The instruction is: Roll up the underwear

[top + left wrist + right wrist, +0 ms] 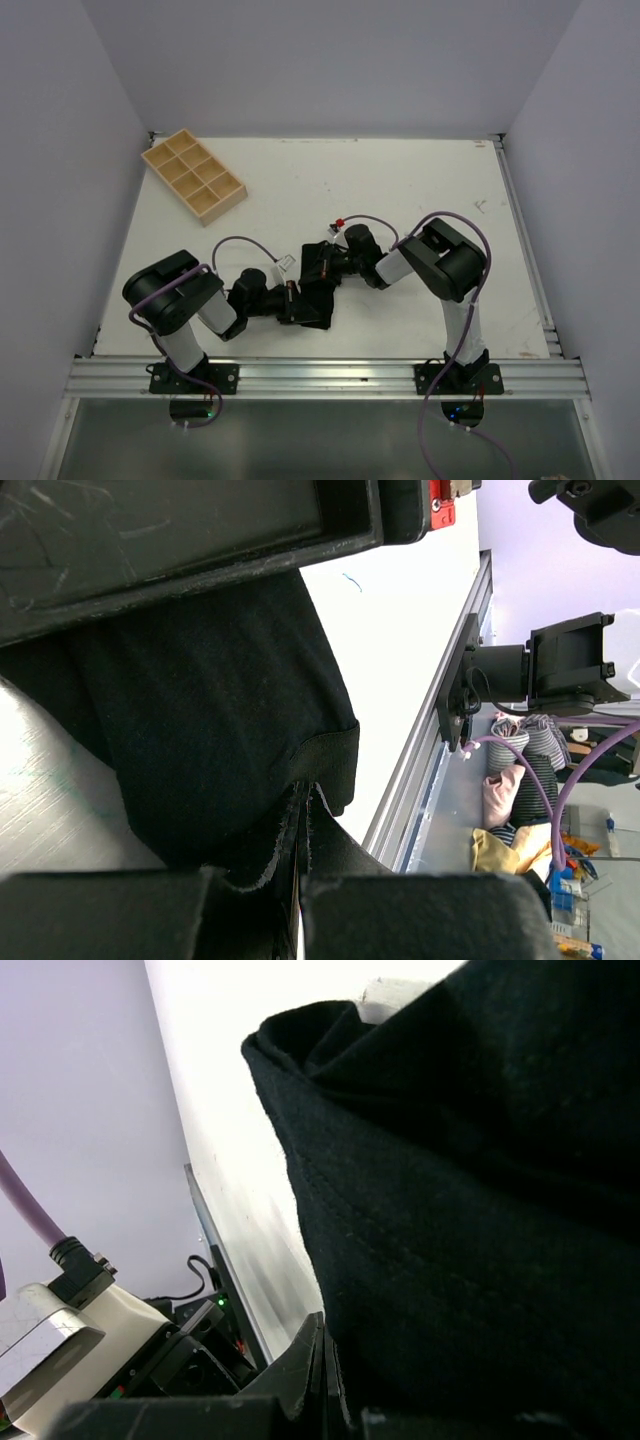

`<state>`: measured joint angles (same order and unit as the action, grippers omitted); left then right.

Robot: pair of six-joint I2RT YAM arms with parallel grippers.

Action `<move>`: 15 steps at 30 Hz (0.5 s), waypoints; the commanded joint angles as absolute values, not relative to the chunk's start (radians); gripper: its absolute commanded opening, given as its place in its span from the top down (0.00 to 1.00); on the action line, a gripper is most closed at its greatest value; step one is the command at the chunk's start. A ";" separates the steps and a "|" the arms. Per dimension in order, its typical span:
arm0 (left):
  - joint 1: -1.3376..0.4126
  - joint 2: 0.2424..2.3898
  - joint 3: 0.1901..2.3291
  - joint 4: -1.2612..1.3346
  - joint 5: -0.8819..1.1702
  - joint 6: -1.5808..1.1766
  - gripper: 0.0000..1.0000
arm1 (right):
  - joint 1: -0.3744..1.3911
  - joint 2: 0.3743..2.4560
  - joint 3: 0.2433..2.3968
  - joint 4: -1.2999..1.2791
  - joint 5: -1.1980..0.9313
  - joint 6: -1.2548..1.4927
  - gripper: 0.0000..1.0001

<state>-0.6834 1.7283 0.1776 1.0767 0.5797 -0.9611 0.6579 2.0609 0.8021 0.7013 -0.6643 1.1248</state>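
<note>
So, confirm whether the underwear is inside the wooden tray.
No, the underwear lies on the table, well apart from the wooden tray.

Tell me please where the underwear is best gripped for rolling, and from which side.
Grip the underwear by its thick band, coming in low along the table from the left. The cloth lies limp and bunched; the band is likely its firmest part. The left gripper is shut there.
</note>
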 commanded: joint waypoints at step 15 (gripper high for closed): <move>-0.713 1.772 0.137 0.939 0.442 -0.899 1.00 | 0.551 2.101 0.856 0.588 -0.669 1.031 1.00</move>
